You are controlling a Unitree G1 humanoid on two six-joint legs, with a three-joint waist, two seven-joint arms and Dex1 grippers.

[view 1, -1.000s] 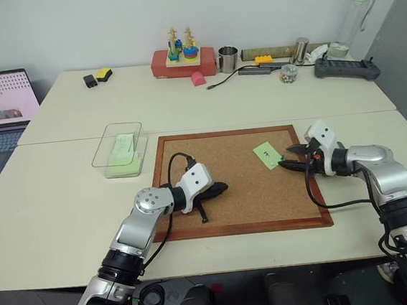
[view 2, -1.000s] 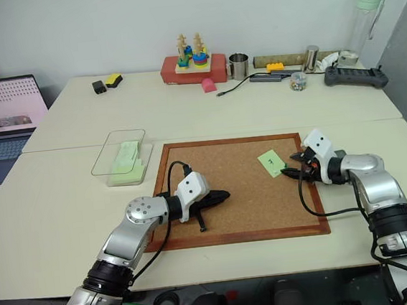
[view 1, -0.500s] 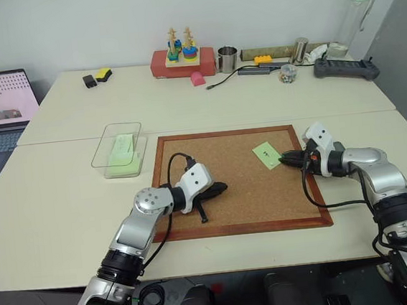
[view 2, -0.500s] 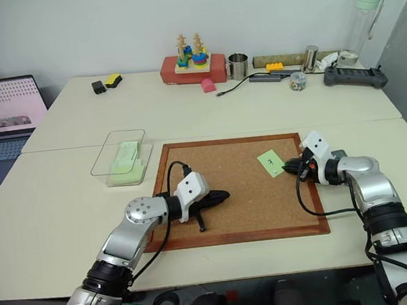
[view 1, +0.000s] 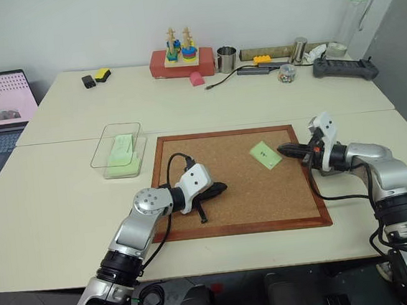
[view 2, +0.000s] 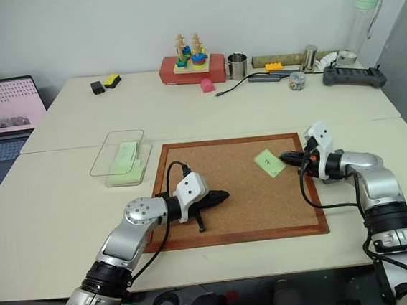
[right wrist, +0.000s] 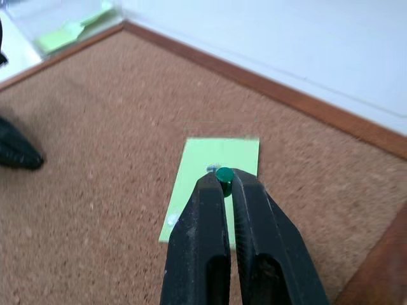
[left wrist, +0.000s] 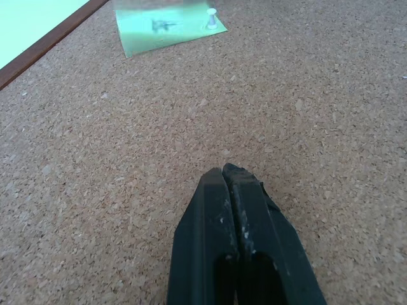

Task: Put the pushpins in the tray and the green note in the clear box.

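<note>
The green note (view 1: 265,154) lies on the cork board (view 1: 245,206), right of its middle. My right gripper (right wrist: 222,181) is shut on a green pushpin (right wrist: 223,173) and hovers just above the note's right edge. A pale pushpin (left wrist: 211,17) still stands in one corner of the note (left wrist: 166,25). My left gripper (view 1: 218,188) rests shut and empty on the board's left half. The clear box (view 1: 119,150) sits left of the board with pale green slips inside. The tray is just right of the board, mostly hidden under my right gripper.
Along the far table edge stand a red block with a ring stacker (view 1: 182,59), a metal cup (view 1: 228,58), a tall bottle (view 1: 359,8) and a dark controller (view 1: 345,69). A laptop (view 1: 0,100) is at the far left.
My right gripper, open at the note's edge a second ago, has shut on the green pushpin and risen off the board. The left arm has stayed still.
</note>
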